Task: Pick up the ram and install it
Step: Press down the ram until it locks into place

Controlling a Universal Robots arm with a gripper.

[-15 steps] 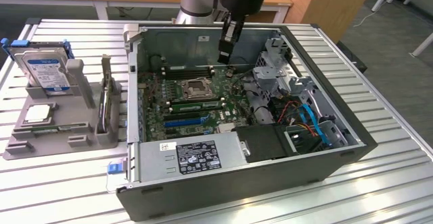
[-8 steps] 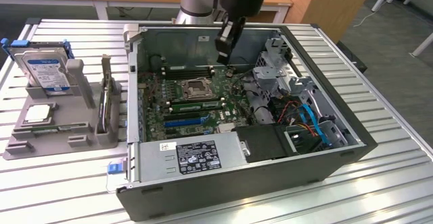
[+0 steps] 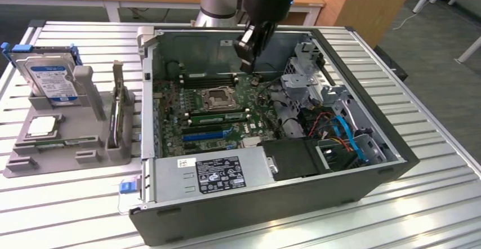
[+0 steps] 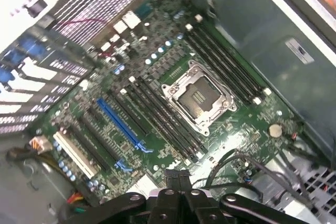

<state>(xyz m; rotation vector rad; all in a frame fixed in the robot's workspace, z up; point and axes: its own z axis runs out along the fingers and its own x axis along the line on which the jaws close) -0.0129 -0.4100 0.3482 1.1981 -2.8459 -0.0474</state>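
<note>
1. Closest to the exterior camera is the computer case (image 3: 301, 204), lying on its side on the slatted metal table (image 3: 421, 215) with its open side up. Its power supply (image 3: 214, 176), with a black-and-white label, sits at the near end.
2. I see the gripper (image 3: 250, 69) hanging inside the case high over the motherboard (image 3: 248, 133), near the right-hand ends of the memory slots on the near side of the processor socket (image 3: 219, 97).
3. The gripper's fingers are pressed together. I cannot make out a green stick between them in either view.
4. From the wrist camera, the gripper (image 4: 176, 182) looks down on the motherboard (image 4: 157, 129). I can see the open socket (image 4: 198, 95), long black memory slots (image 4: 163, 119) on both sides of it, and a blue slot (image 4: 118, 124) further out.
5. The ram (image 3: 58, 142) lies low behind the two empty front blocks of the grey holder (image 3: 22, 164), outside the case on the exterior view's left.
6. Its long axis runs parallel to the holder's front edge. One end points to the exterior view's left and the other points toward the case.
7. The ram is well apart from the gripper, and nothing touches it.
8. The same holder carries an upright hard drive (image 3: 54, 80) with a blue-white label and a card (image 3: 116, 114) standing on edge.
</note>
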